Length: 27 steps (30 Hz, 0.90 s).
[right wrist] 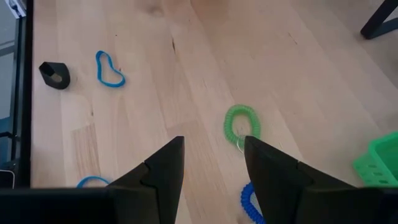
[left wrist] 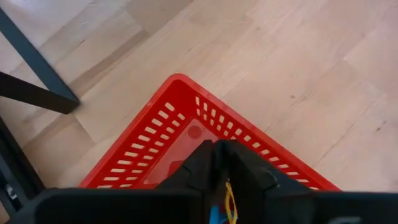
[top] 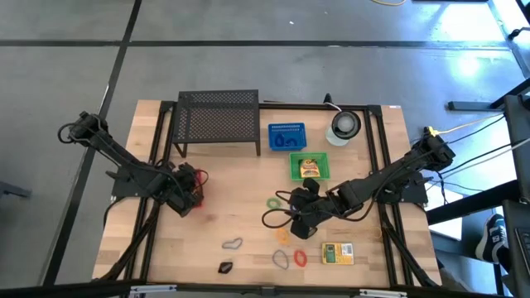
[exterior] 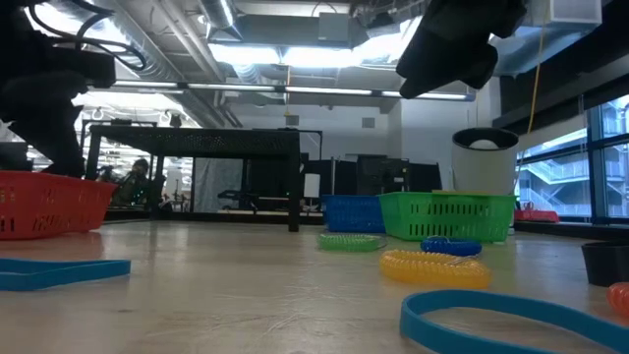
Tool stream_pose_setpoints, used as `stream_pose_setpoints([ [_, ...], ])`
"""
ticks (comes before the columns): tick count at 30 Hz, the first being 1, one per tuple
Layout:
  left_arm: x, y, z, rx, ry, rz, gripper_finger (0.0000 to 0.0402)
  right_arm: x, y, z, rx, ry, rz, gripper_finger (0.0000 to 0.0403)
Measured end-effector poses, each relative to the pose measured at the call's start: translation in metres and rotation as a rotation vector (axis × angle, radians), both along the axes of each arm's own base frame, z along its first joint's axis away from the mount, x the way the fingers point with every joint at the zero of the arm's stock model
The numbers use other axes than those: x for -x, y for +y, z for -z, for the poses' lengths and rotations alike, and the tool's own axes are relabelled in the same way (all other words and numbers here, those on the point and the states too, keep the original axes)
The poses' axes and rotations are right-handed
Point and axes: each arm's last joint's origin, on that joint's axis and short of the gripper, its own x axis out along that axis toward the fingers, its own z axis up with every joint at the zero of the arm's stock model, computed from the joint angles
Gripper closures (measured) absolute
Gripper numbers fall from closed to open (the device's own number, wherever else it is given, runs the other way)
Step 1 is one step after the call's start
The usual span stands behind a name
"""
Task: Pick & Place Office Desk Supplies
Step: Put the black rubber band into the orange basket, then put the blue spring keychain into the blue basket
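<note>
While the right gripper (right wrist: pixel 211 163) hovers with jaws parted above the green coil loop (right wrist: pixel 241 126) lying flat on the table (right wrist: pixel 298 74), that loop looks light, springy and best pinched across one side.

The left gripper (top: pixel 192 189) hung over a red basket (top: pixel 195 199) near the table's (top: pixel 232 219) left edge. The right gripper (top: pixel 300 217) hovered mid-table beside a green loop (top: pixel 274 202). A yellow-green box (top: pixel 337 253) lay near the front right corner.
</note>
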Motion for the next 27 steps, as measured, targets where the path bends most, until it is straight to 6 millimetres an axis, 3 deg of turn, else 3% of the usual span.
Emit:
stream_pose_setpoints([
  [12,-0.002,-0.003,-0.01,0.034,0.014,0.002,0.0293,0.001,0.001,0.001,-0.055,0.015,0.008,0.0234],
  [23,-0.013,-0.006,-0.036,-0.021,-0.105,-0.004,0.0288,0.007,-0.002,0.006,-0.089,0.093,0.096,0.0234],
  [27,-0.014,-0.006,-0.04,-0.077,-0.14,0.006,0.0288,0.007,-0.003,0.018,-0.078,0.144,0.163,0.0234],
])
